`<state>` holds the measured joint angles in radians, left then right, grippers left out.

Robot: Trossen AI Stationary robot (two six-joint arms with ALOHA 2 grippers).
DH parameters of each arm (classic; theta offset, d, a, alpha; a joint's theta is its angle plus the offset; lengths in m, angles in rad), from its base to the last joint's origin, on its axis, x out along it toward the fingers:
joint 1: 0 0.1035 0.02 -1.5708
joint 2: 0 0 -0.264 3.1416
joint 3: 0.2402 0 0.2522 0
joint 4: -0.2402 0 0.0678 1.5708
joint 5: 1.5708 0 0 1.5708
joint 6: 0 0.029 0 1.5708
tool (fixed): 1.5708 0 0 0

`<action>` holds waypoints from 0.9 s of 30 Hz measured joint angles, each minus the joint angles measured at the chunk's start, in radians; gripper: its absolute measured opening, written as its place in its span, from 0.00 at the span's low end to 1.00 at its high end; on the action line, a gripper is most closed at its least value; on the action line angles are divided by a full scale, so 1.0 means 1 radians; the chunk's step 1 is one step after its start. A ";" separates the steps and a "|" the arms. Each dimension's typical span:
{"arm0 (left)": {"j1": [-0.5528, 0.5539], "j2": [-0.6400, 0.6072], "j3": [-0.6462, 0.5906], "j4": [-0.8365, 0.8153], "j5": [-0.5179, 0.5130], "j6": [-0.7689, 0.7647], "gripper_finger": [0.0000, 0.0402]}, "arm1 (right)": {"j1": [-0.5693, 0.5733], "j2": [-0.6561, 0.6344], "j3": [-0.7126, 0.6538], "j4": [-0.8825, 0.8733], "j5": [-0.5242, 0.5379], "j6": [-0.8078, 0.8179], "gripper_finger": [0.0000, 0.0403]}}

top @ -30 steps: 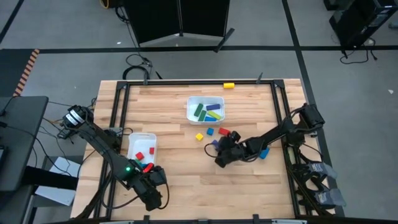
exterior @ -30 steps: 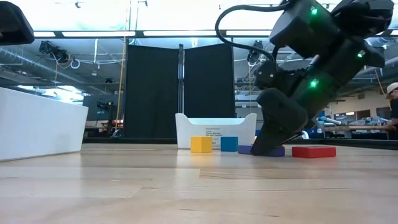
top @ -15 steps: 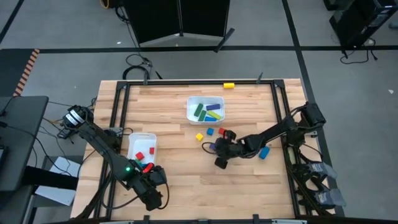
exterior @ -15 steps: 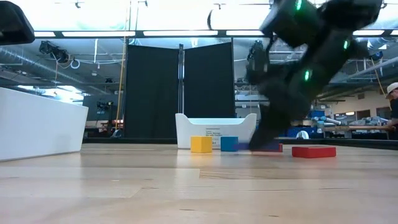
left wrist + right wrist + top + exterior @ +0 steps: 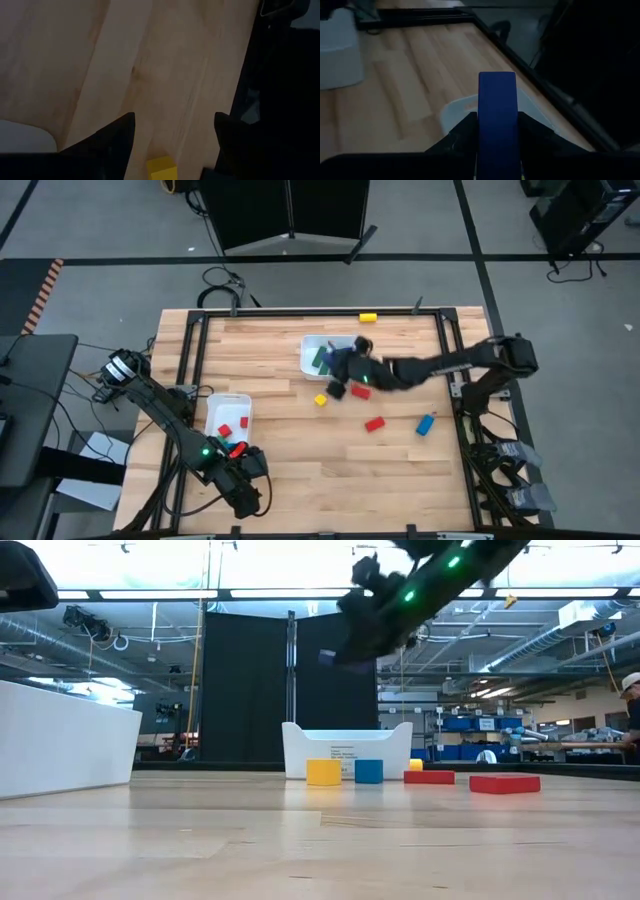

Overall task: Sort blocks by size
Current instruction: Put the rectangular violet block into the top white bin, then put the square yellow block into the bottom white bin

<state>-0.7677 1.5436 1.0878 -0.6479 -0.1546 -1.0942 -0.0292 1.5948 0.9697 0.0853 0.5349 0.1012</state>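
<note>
Wooden bench (image 5: 300, 480) framed in black rails, seen whole from above. Right arm stretched across it from the right edge, its pincer (image 5: 345, 365) raised over the near rim of the far white tray (image 5: 306, 360), clamped on a long dark-blue bar (image 5: 497, 120) standing up between the fingers in the right wrist view; same pincer high above the bench in the low view, bar end (image 5: 327, 657) just showing. Left arm folded along the left rail, its pincer (image 5: 245, 485) down by the near-left corner, fingers (image 5: 117, 137) apart over bare wood with a yellow block (image 5: 161, 167) between their tips. Far tray holding green, yellow and blue bars. Second white tray (image 5: 215, 402) at the left edge, with two small red cubes (image 5: 224, 430) inside. Loose on the bench: yellow cube (image 5: 320, 400) and blue cube (image 5: 337, 391) just near of the far tray, red bar (image 5: 375, 423) toward the middle, light-blue block (image 5: 425, 424) nearer the right rail, well apart from the tray. Yellow bar (image 5: 368, 317) lying just inside the far rail.
</note>
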 joint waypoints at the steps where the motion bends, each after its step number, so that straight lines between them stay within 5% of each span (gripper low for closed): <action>1: 0.000 0.000 0.000 0.000 0.008 -0.013 0.70 | -0.038 0.010 0.001 0.002 -0.040 0.004 0.29; 4: -0.005 0.000 0.000 0.001 0.048 -0.053 0.69 | -0.123 0.054 0.001 -0.004 -0.133 0.027 0.32; 11: -0.041 -0.001 0.007 0.000 0.108 -0.101 0.62 | -0.198 0.109 0.001 0.032 -0.198 0.007 0.68; 15: -0.077 0.011 0.007 0.004 0.163 -0.192 0.59 | -0.182 0.092 0.001 0.102 -0.205 -0.042 0.80; 27: -0.131 0.114 0.008 -0.004 0.302 -0.399 0.59 | -0.156 0.088 0.001 0.159 -0.217 -0.051 0.75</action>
<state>-0.8991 1.6581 1.0954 -0.6518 0.1478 -1.4937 -0.1852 1.6825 0.9710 0.2445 0.3180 0.0498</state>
